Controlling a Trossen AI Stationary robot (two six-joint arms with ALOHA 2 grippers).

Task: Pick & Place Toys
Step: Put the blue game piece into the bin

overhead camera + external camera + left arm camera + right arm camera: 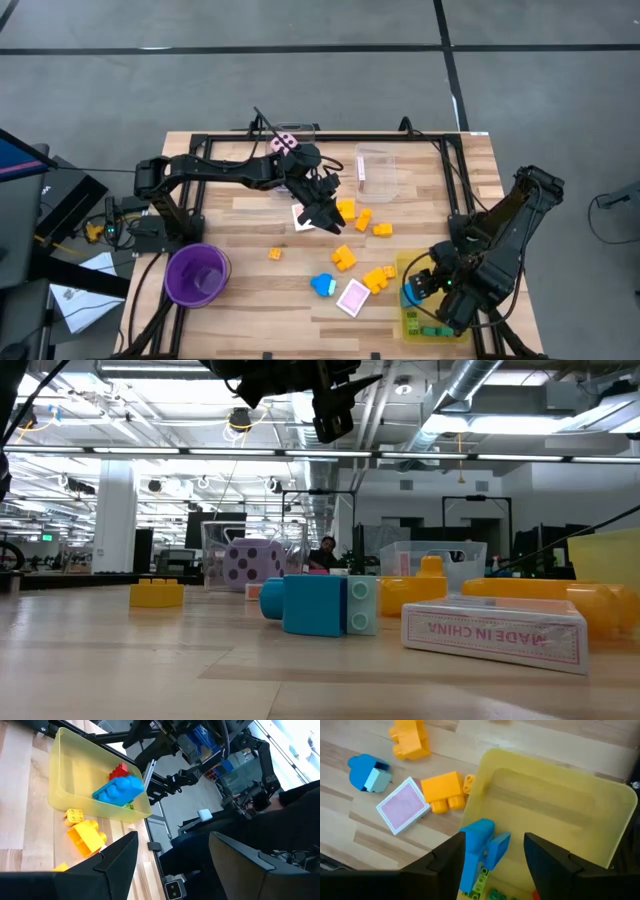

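Yellow and orange blocks [345, 258], a blue block [323, 285] and a pink-white card [354, 297] lie flat on the table's middle. A blue block [480, 845] rests in the yellow tray [560, 805], by its left wall beside green pieces [480, 882] and a red piece [119, 770]. My right gripper [495, 842] hangs open over that tray, fingers pointing down, with nothing held. My left gripper [328, 215] hovers open, high over the table's middle above another card [300, 215]; its fingers [120, 855] hold nothing.
A purple cup [197, 274] stands near the left front. Two clear boxes sit at the far side, one [290, 140] holding a pink dotted die, the other [377, 172] farther right. A black frame rims the table. Bare wood lies between cup and blocks.
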